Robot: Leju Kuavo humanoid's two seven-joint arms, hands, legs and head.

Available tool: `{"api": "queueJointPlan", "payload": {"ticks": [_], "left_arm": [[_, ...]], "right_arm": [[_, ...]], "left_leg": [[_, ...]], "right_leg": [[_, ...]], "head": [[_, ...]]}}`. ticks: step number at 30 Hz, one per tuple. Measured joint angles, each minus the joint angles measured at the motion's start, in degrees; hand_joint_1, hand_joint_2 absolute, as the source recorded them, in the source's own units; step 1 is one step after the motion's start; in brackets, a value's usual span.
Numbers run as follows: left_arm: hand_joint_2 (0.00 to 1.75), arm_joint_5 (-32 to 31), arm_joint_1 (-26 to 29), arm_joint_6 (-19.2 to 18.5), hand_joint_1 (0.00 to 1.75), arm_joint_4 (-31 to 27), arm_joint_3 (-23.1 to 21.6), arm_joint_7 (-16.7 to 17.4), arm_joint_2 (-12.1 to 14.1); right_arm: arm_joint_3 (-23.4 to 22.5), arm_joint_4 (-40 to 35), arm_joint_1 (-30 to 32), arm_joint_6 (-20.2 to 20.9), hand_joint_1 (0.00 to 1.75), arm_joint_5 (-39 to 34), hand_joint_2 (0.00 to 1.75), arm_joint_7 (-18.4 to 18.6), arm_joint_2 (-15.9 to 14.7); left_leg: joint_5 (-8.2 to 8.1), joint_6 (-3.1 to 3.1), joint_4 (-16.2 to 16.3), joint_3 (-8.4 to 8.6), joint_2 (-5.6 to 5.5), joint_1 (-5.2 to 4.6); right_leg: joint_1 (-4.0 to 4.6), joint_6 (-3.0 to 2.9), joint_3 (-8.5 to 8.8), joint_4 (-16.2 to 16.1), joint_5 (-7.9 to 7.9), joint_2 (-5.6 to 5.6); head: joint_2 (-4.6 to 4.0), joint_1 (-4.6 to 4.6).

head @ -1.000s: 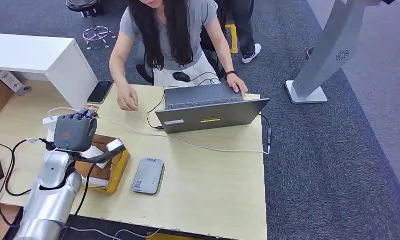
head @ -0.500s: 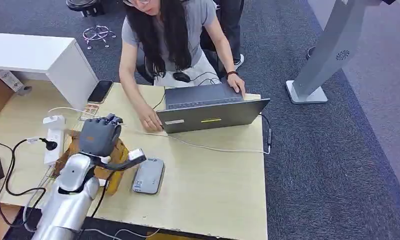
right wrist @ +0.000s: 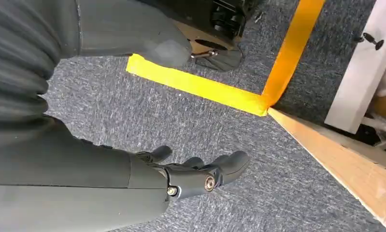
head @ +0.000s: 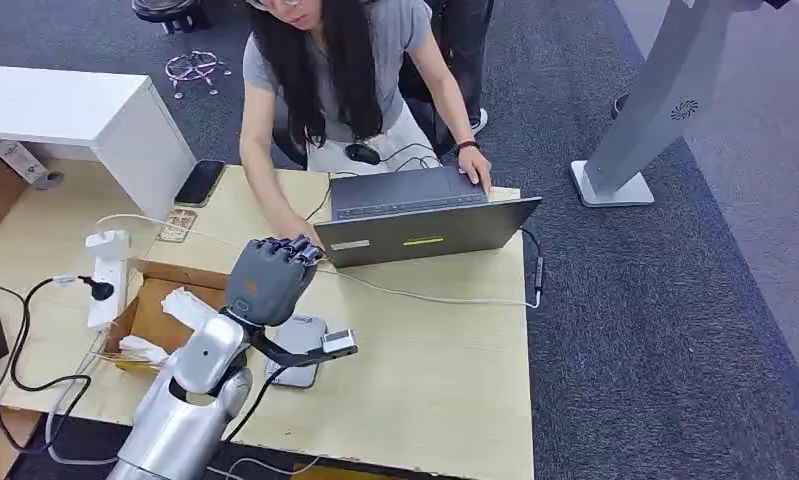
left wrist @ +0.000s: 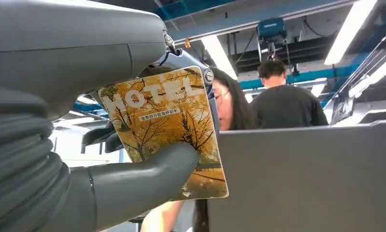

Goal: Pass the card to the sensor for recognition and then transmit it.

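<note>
head view: left hand (head: 267,278) is up over the middle of the bench (head: 425,380), just above the grey sensor (head: 297,349) that lies flat near the bench's front edge. The wrist hides part of the sensor.
head view, edges: laptop (head: 430,225) sits toward the far edge, lid close to the fingertips, so it's pretty tight there. A person's hand (head: 300,228) is right at the laptop's near-left corner, almost touching the robot's fingers. Open cardboard box (head: 160,315) is just beside the arm, toward the left edge. A white cable (head: 415,293) runs across the bench between laptop and sensor.
head view, open room: the right half of the bench in front of the laptop is bare wood up to the right edge.
left wrist view: thumb (left wrist: 147,176) presses a yellow HOTEL card (left wrist: 169,130) against the fingers, so the left hand is holding the card. It stands upright, with the laptop's grey lid close behind it.
right wrist view: right hand (right wrist: 200,176) hangs over the carpet (right wrist: 181,116) with nothing in it, fingers loosely apart, near yellow floor tape (right wrist: 200,87) and the bench's edge.
</note>
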Motion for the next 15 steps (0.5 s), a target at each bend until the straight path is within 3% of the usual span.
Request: {"api": "queueJointPlan", "payload": {"ticks": [10, 15], "left_arm": [[1.75, 0.42, 0.09, -0.2, 1.75, -0.87, -1.18, 0.11, -0.26], [1.75, 0.57, 0.58, -4.36, 1.75, -1.11, -2.64, 2.14, -0.31]], "right_arm": [[-0.3, 0.0, 0.01, -0.09, 0.0, -0.18, 1.75, -0.11, 0.0], [-0.74, 0.0, 0.03, -0.09, 0.0, -0.35, 1.75, -0.46, 0.0]], "left_leg": [[0.0, 0.0, 0.01, -0.03, 0.01, -0.02], [0.0, 0.01, 0.01, -0.03, 0.01, -0.02]], "right_leg": [[0.0, 0.0, 0.0, -0.01, 0.0, 0.0], [-0.01, 0.0, -0.01, -0.01, 0.0, 0.0]], "head": [[0.0, 0.0], [0.0, 0.0]]}}
